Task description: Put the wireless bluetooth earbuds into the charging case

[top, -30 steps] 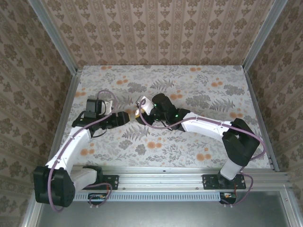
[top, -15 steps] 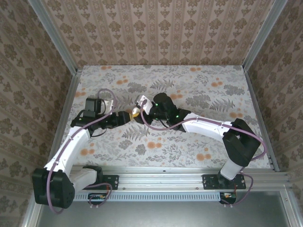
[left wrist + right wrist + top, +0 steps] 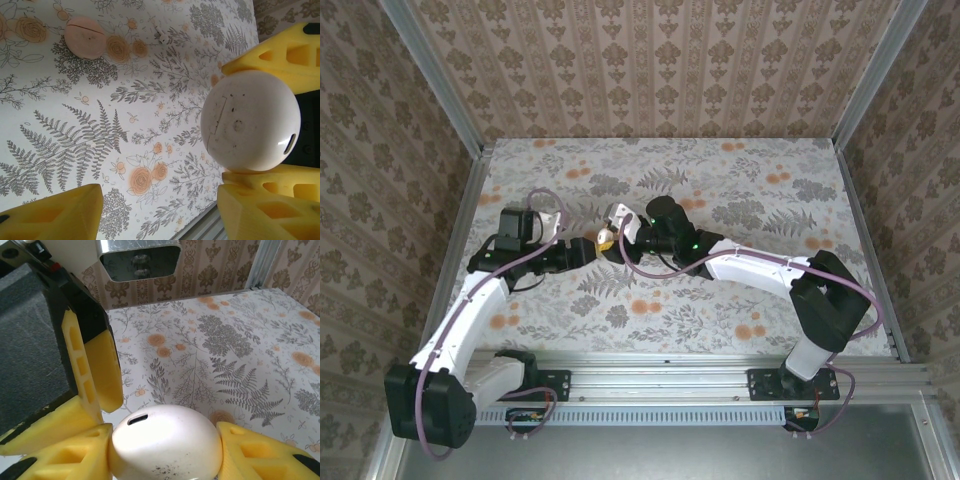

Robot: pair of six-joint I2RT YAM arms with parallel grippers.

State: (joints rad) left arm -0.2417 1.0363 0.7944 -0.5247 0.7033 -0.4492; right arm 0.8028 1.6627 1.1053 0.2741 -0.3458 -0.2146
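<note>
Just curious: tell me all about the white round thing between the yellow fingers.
A cream-white, rounded charging case, smooth plastic by its look, scuffed with dark specks. Its edge has a small slot-shaped port; a faint seam crosses one face. It is shut, held off the floral table between the right gripper's yellow fingers, with a left finger close beside.

White arms (image 3: pixel 460 320), purple cables (image 3: pixel 545 195), yellow fingers (image 3: pixel 260 450)

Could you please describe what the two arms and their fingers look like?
Both the left arm and right arm have white links with black joints and a purple cable looped alongside. Each ends in a black body carrying yellow fingers with hollow cut-outs. A green light glows on the right arm.
</note>
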